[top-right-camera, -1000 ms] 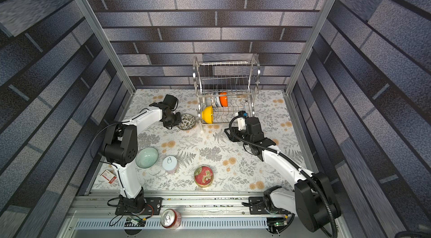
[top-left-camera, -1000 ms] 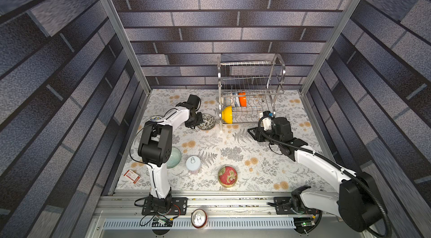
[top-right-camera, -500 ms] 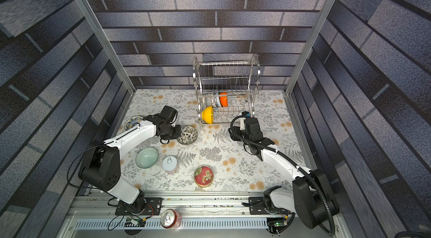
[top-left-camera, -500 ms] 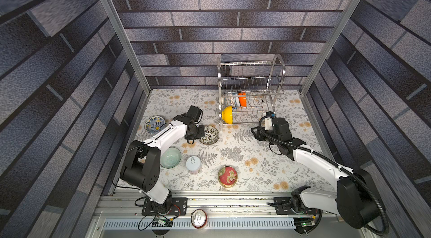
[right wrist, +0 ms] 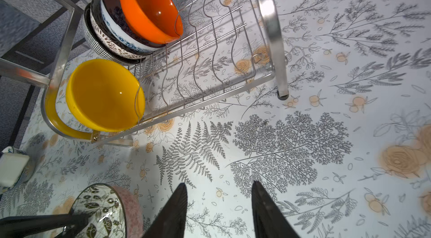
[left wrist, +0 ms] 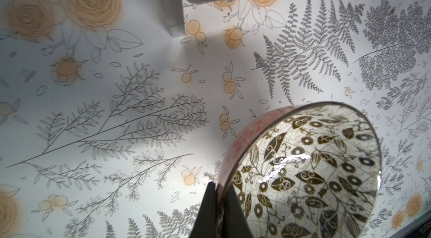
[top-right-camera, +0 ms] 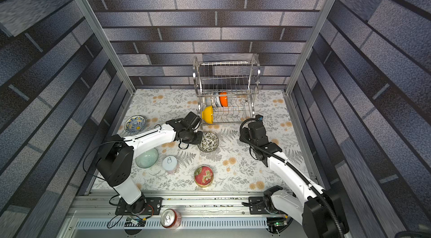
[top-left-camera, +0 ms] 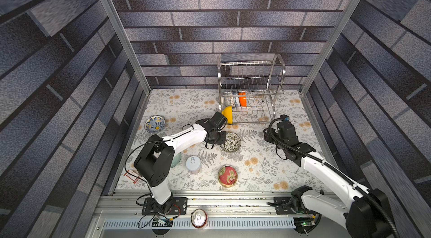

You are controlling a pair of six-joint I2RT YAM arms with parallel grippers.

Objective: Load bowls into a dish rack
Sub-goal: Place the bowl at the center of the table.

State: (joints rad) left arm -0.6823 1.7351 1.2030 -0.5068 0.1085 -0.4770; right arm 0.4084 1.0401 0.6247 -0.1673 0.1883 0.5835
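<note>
1. The floral mat (top-left-camera: 263, 166) covers your worktop. Take the far wall as 12 o'clock.
2. The dish rack (top-left-camera: 250, 71) (top-right-camera: 227, 71) (right wrist: 268, 15) stands at 1 o'clock, against the far wall. On its lower shelf five bowls sit on edge, all at the 9 o'clock end. The yellow bowl (top-left-camera: 228, 114) (top-right-camera: 207, 114) (right wrist: 102, 94) is in the near row. Behind it the orange bowl (top-left-camera: 242, 99) (top-right-camera: 223, 99) (right wrist: 149, 8), a blue-patterned bowl (right wrist: 116, 24), a brown-leaf bowl (right wrist: 102, 36) and a lattice bowl (right wrist: 89, 36) are nested together.
3. Your left gripper (left wrist: 218, 186) pinches the rim of the dark floral bowl (top-left-camera: 231, 142) (top-right-camera: 208, 142) (left wrist: 303, 166) (right wrist: 102, 208), one finger inside and one outside. The bowl is near the mat's centre, at the rack's 7 o'clock.
4. Your right gripper (right wrist: 219, 185) has its fingers spread with nothing between them, over bare mat at the rack's 5 o'clock.
5. The pale green bowl (top-right-camera: 147, 158) sits at 8 o'clock, partly under the left arm. The blue-and-yellow bowl (top-left-camera: 154, 124) (top-right-camera: 134, 124) sits at 10 o'clock.
6. The red tin (top-left-camera: 227, 175) (top-right-camera: 203, 175), with a flower on its lid, lies at 6 o'clock.
7. The white pull-tab can (top-left-camera: 193, 163) (top-right-camera: 170, 163) stands at 7 o'clock.
8. A drink can (top-left-camera: 199, 218) (top-right-camera: 169, 218) stands on the rail beyond the mat's 6 o'clock edge.
9. A red-and-white packet (top-left-camera: 131, 176) lies at the 8 o'clock corner. Its print is too small to read.
</note>
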